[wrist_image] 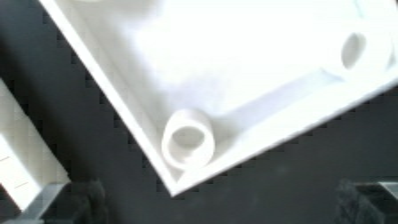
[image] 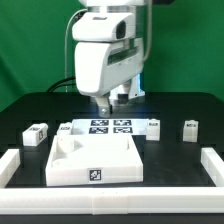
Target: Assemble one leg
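The gripper [image: 108, 101] hangs low over the black bench [image: 30, 105], fingers pointing down, just above the marker board [image: 110, 126]. In the wrist view the gripper [wrist_image: 210, 205] shows as 2 dark, blurred fingertips [wrist_image: 50, 205] set far apart with nothing pinched between them: it is spread and empty.

A leg [image: 37, 133] sits on the bench well off to the exterior view's left of the gripper and somewhat nearer the camera, touching neither the gripper nor any other part. A second leg [image: 190, 130] stands well off to the exterior view's right of the gripper, also alone on the bench. Small white shapes at the 2 ends of the marker board are too small to identify.

Nearer the camera than the gripper lies the large white square panel [image: 95, 160], flat on the bench, with a black-and-white tag [image: 95, 173] on its front edge. In the wrist view this panel [wrist_image: 196, 70] fills most of the picture, and 2 round corner sockets show on it, 1 close [wrist_image: 187, 140] and 1 farther off [wrist_image: 356, 50].

White rails [image: 18, 165] border the bench on both sides, well apart from the gripper.
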`<action>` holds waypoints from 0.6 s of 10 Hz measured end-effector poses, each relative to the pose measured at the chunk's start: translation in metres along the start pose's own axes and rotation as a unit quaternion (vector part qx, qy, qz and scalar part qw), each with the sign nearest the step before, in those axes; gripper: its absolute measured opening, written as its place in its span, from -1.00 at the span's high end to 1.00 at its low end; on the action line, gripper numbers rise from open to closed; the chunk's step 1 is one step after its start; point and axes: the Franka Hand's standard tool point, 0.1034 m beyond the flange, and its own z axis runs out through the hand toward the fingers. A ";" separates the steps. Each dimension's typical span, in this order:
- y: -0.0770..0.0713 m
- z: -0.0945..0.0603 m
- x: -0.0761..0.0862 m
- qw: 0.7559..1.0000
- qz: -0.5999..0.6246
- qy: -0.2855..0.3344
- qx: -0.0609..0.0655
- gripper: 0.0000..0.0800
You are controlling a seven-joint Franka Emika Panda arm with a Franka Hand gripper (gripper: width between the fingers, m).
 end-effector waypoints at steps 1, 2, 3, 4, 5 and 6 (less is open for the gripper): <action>-0.008 0.005 -0.008 1.000 0.008 -0.004 0.011 -0.63; -0.006 0.004 -0.006 1.000 0.007 -0.003 0.008 -0.63; -0.006 0.004 -0.006 1.000 0.007 -0.003 0.009 -0.63; -0.006 0.004 -0.006 1.000 0.007 -0.003 0.009 -0.63; -0.008 0.007 -0.009 1.000 -0.014 -0.003 0.009 -0.63; -0.019 0.017 -0.023 0.996 -0.085 0.001 0.011 -0.63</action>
